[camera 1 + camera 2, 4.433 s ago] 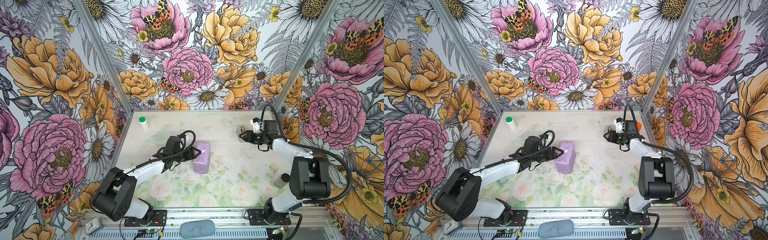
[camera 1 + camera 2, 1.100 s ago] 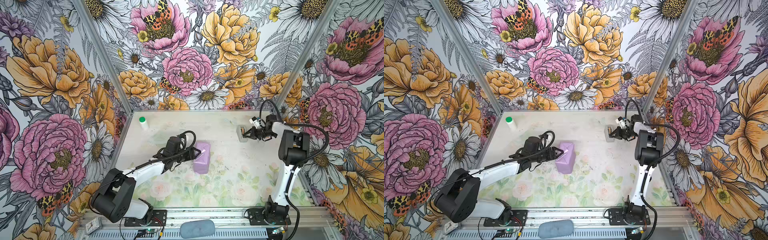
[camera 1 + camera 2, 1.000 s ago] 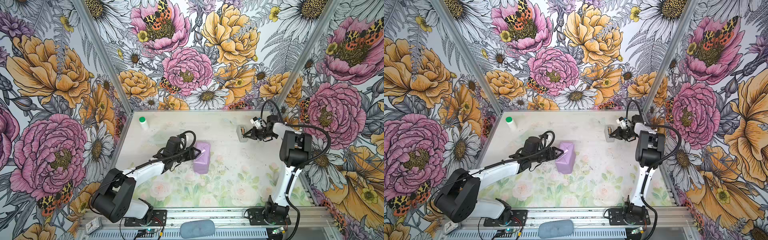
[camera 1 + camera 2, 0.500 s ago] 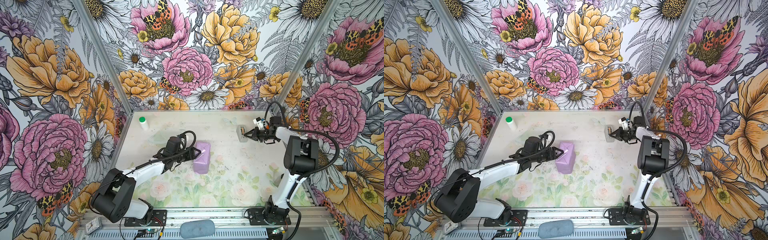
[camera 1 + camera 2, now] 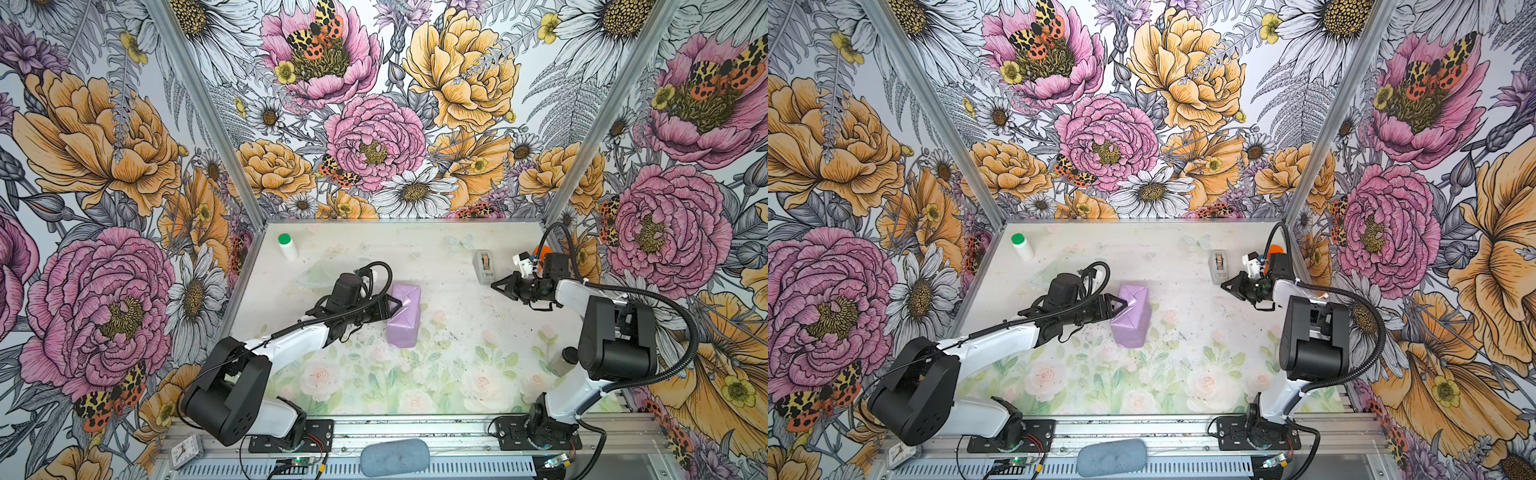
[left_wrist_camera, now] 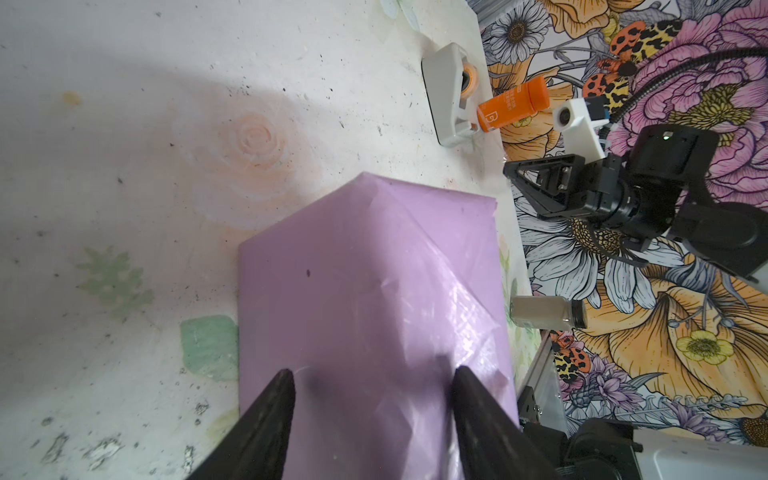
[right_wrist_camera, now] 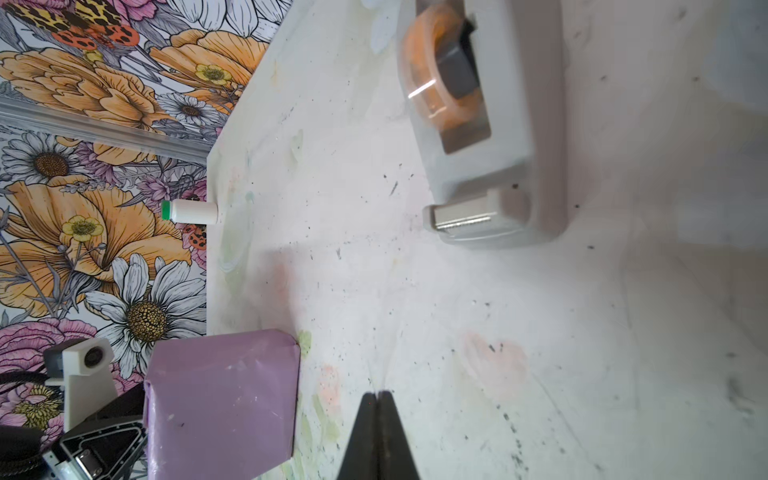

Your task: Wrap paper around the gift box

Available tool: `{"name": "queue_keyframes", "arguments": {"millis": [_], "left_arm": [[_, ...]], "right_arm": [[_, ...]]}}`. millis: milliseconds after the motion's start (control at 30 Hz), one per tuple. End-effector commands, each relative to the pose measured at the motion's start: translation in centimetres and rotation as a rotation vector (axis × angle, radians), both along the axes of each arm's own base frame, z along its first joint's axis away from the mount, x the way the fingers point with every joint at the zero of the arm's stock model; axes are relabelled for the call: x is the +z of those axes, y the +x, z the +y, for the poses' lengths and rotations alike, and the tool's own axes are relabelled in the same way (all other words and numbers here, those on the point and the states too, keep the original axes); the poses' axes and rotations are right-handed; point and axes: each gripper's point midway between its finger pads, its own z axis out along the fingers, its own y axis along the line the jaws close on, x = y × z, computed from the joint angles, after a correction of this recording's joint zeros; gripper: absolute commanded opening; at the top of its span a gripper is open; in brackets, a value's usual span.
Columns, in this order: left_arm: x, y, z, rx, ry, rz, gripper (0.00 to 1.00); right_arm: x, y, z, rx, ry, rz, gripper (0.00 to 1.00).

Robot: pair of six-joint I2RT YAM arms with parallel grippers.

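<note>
Gift box (image 5: 402, 316) sat there wrapped up in paper (image 6: 365, 286).
Left end effector (image 6: 372, 374) pressed on it, jaws apart; right end effector (image 7: 378, 395) was clenched on some tape.

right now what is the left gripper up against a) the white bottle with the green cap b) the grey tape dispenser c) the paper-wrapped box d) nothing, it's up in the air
c: in a top view the left gripper sits against the wrapped gift box, and the left wrist view shows its fingers apart over the paper; the tape dispenser lies apart, by the right gripper.
</note>
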Motion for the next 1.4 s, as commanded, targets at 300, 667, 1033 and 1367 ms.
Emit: {"name": "queue_keyframes", "arguments": {"millis": [300,667,1033,1367], "left_arm": [[-2.8,-1.0,0.9,0.013,0.111,0.063,0.61],[-2.8,-1.0,0.9,0.013,0.117,0.063,0.61],[-2.9,-1.1,1.1,0.013,0.129,0.061,0.61],[-2.9,-1.1,1.3,0.016,0.132,0.058,0.61]], "right_arm": [[-5.4,-1.1,0.4,-0.023,0.025,0.084,0.00],[-6.7,0.8,-2.3,-0.179,-0.077,0.103,0.00],[-7.0,-0.3,-4.7,-0.298,-0.197,0.204,0.00],[-6.4,-1.2,-5.9,-0.336,-0.280,0.218,0.00]]}}
